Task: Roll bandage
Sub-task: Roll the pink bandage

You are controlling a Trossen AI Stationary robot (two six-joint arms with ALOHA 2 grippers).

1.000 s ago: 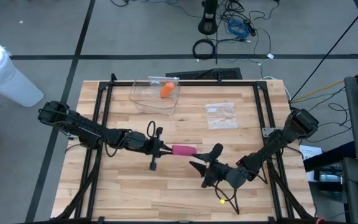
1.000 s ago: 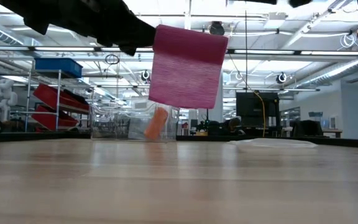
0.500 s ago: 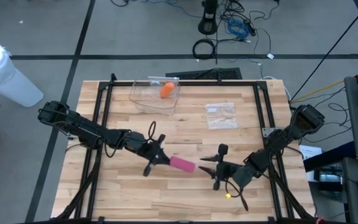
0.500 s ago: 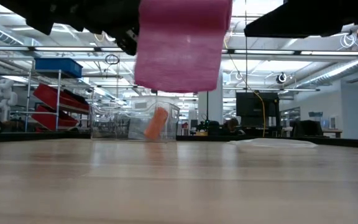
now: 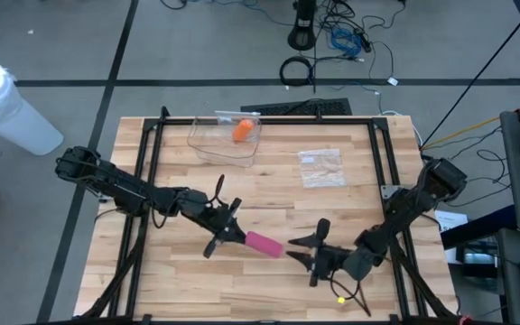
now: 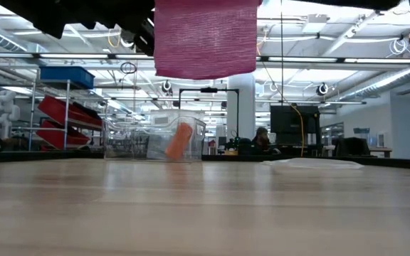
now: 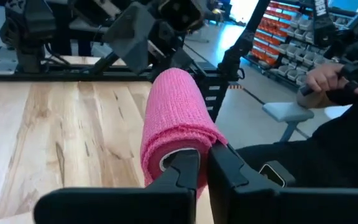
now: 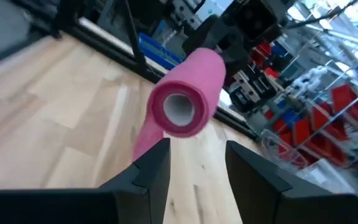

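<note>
A pink bandage roll (image 5: 263,244) is held in the air above the table's near middle; it fills the top of the low view (image 6: 205,39). My left gripper (image 5: 233,233) is shut on its left end. My right gripper (image 5: 303,255) is open just right of the roll's free end, touching nothing. In the right wrist view the roll (image 8: 188,93) shows end-on with its hollow core (image 8: 179,109) facing my right gripper (image 8: 197,165). A pink strip (image 8: 143,142) shows below the roll there. My left gripper holds the roll by the end nearest it (image 7: 166,155). One finger (image 7: 184,174) appears to sit in the hollow core and the other (image 7: 227,171) outside the wall. The fingers come level from the table's left, along the roll. The roll is lifted clear, sticking out toward the right gripper.
A clear plastic box (image 5: 227,137) holding an orange roll (image 5: 242,131) stands at the far middle. A clear plastic bag (image 5: 320,167) lies right of it. A black frame (image 5: 152,153) runs round the table. A person's hand (image 7: 328,74) shows beyond the table.
My left gripper has carried the roll toward the table's near edge and turned it, so its free end now slants toward the near right. In the low view the roll has gone higher and looms larger. My right gripper has gone toward the near edge and turned to face the roll.
</note>
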